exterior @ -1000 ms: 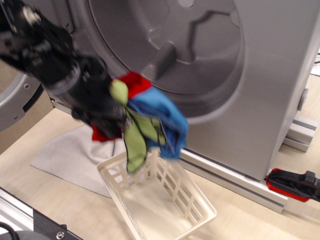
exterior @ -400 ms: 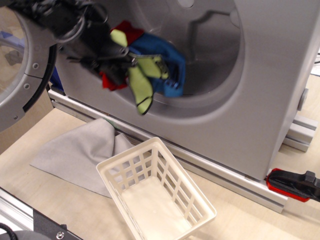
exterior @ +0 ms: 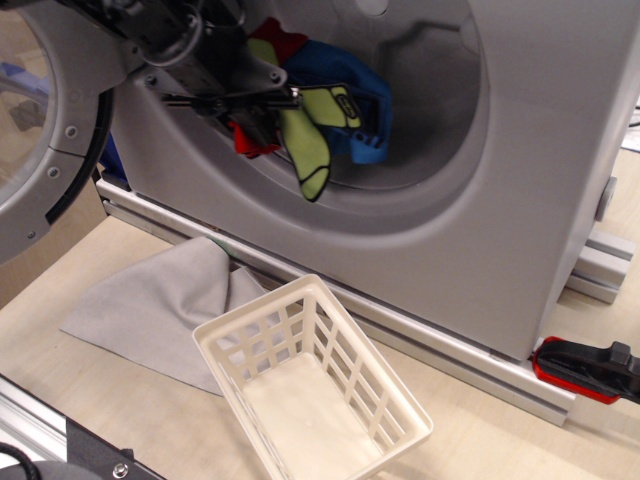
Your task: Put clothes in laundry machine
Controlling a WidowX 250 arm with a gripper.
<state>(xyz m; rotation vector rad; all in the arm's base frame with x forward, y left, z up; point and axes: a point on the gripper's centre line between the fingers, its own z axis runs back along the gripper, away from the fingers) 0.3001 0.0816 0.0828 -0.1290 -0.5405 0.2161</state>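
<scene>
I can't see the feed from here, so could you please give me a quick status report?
Gripper shut on red, blue and lime-green cloth bundle, held at the round opening of the large grey laundry machine. Not released. Nothing blocking the opening.

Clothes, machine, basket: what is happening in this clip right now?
The robot's claw holds the clothes, a red, blue and green bundle, at the round opening of the laundry machine, not yet released. The white basket sits below on the table beside a grey cloth.
</scene>
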